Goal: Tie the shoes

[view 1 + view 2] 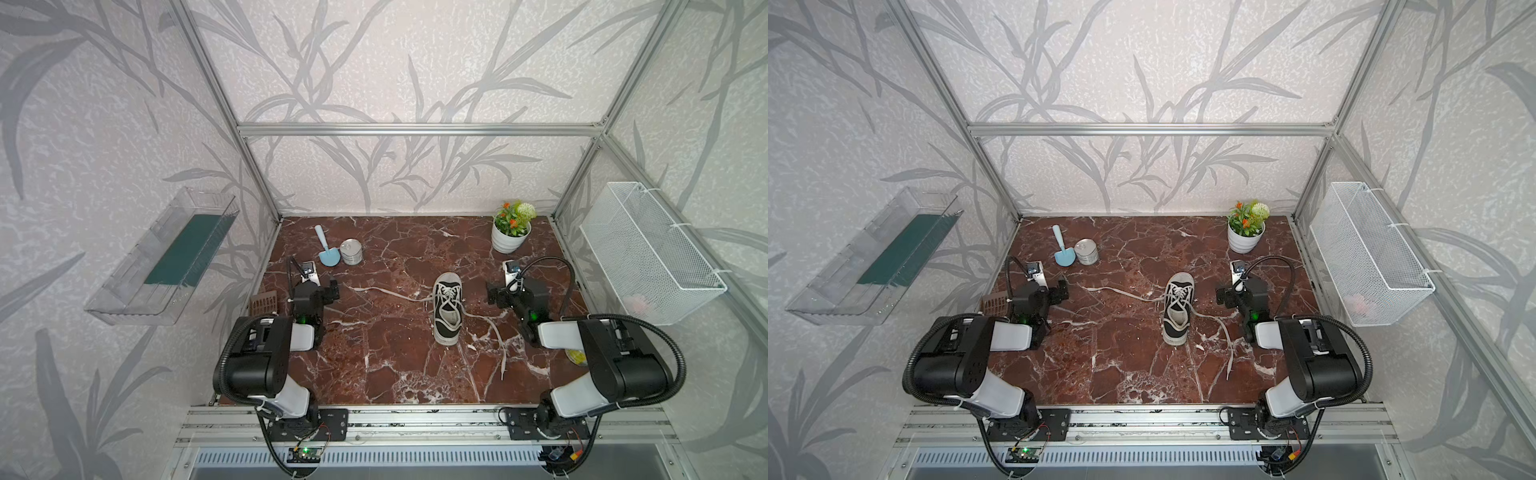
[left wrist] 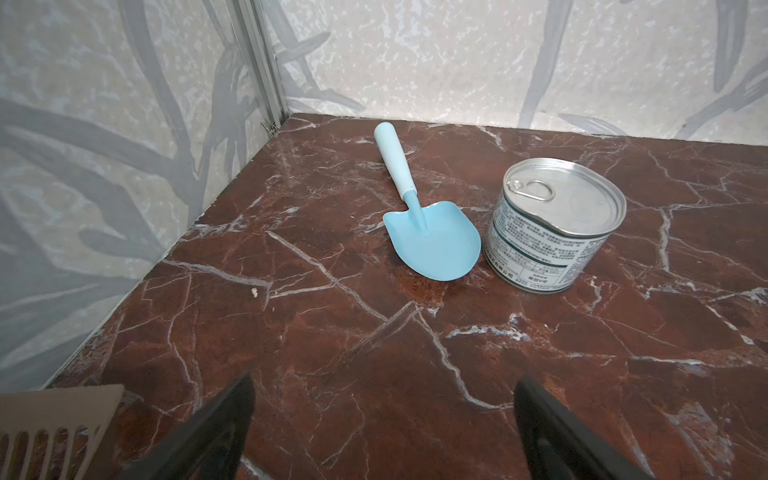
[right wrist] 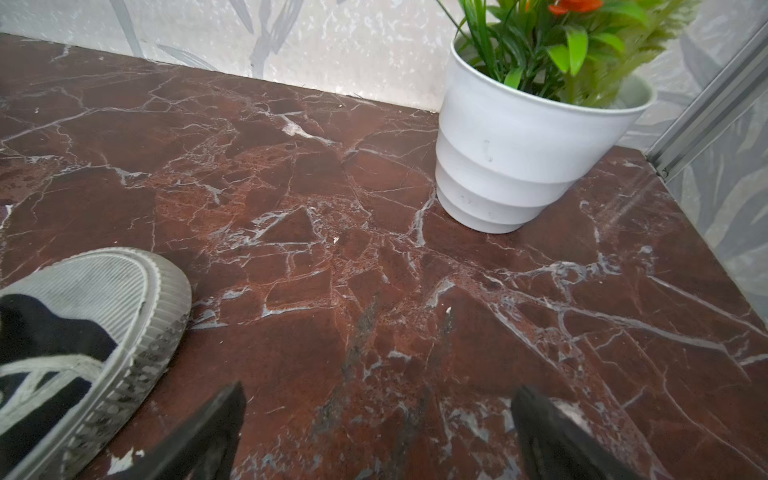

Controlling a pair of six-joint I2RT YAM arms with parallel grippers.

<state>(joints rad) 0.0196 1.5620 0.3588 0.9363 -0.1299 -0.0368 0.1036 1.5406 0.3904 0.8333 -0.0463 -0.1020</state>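
The table (image 1: 395,365) is shut in by papered walls at the top, left and right of both top views; its lower edge meets a metal rail (image 1: 424,415) that carries both arms; the widest bare stretch is the centre and lower centre, between the arms.

The shoe (image 1: 448,311) (image 1: 1178,309) (image 3: 62,332) stands right of centre, toe toward the top of the frame, heel toward the bottom, untied; one lace (image 1: 390,293) trails left across the open middle, its end near the left gripper (image 1: 332,293) (image 2: 382,399); the other lace (image 1: 500,349) runs to the lower right and ends near the right arm.

The left gripper sits left of centre, jaws spread wide, nothing between them; the right gripper (image 1: 492,297) (image 3: 376,399) sits just right of the shoe's toe, apart from it, jaws equally wide, holding nothing.

A blue trowel (image 1: 326,251) (image 2: 432,245) and a can (image 1: 351,251) (image 2: 557,232) lie just beside each other at the upper left of the table, whether touching I cannot tell; a pot (image 1: 510,239) (image 3: 519,158) with a plant fills the upper right corner; a brown grate (image 1: 264,305) (image 2: 50,424) lies at the left edge by the left arm.

Off the table, a clear tray (image 1: 162,257) hangs on the left wall and a wire basket (image 1: 648,253) on the right.

Count: one shoe, two loose laces, two grippers; one each of trowel, can, pot, grate, tray, basket.
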